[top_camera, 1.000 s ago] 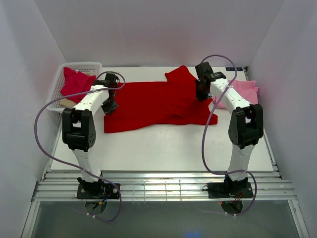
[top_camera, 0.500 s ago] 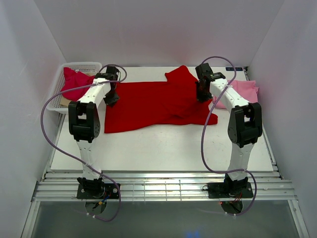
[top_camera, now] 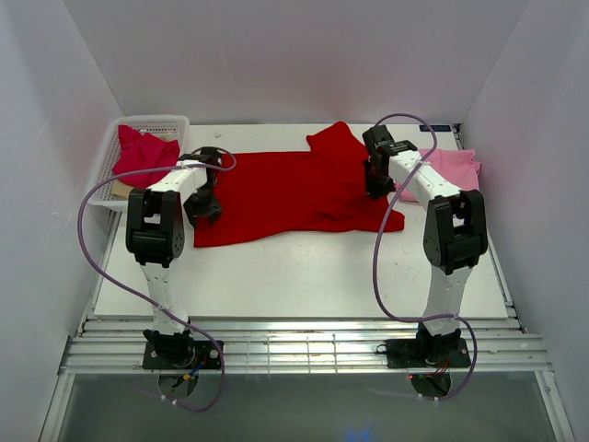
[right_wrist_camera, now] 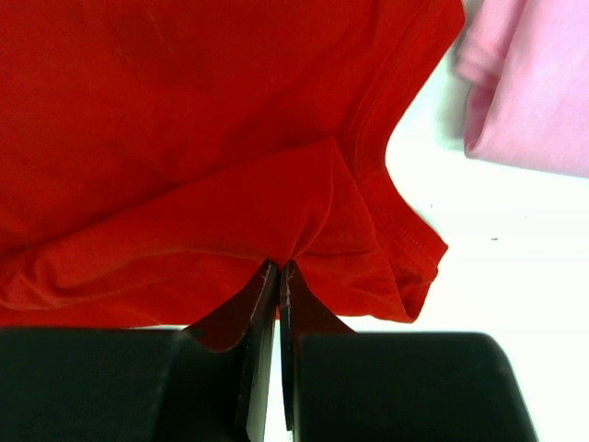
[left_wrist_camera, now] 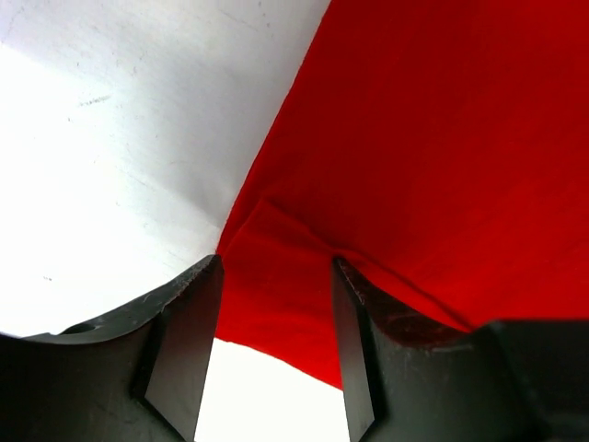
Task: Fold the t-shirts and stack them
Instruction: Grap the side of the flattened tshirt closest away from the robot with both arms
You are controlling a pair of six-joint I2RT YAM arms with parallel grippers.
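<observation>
Pinching a raised fold of the bright red t-shirt [right_wrist_camera: 184,138], the right end effector [right_wrist_camera: 279,269] has its fingers pressed together on the cloth (a stitched hem curves just ahead of it). The left end effector [left_wrist_camera: 271,368] stands spread over the shirt's opposite edge, with red cloth and bare counter [left_wrist_camera: 110,138] both showing between its fingers. The shirt lies spread on the counter between the two end effectors. A light pink t-shirt [top_camera: 453,169] lies just right of the right end effector; a crimson t-shirt [top_camera: 141,153] sits in the white basket [top_camera: 153,121] left of and beyond the left one.
</observation>
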